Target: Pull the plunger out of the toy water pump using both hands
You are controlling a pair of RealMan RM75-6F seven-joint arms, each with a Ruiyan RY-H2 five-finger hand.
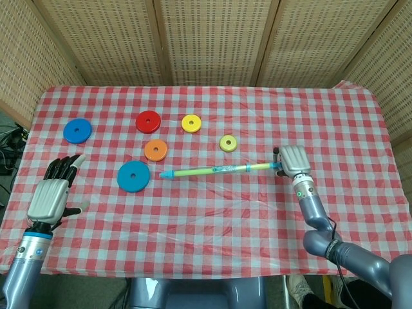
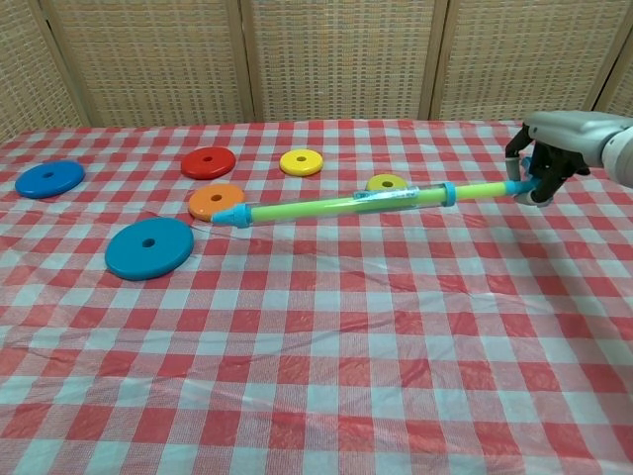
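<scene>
1. The toy water pump [image 1: 212,170] was a slim green tube with light-blue tip and collar, held up above the middle of the red-checked cloth on the table [image 1: 212,219].
2. The right hand [image 1: 291,161] gripped its plunger end near the right edge.
3. Flat glossy rings lay nearby: a big blue disc [image 1: 133,176] and an orange ring [image 1: 155,150].
4. The left hand [image 1: 51,193] held nothing, fingers spread, at the left edge.

Woven wicker screen [image 1: 206,38] behind table [image 1: 212,212]
</scene>
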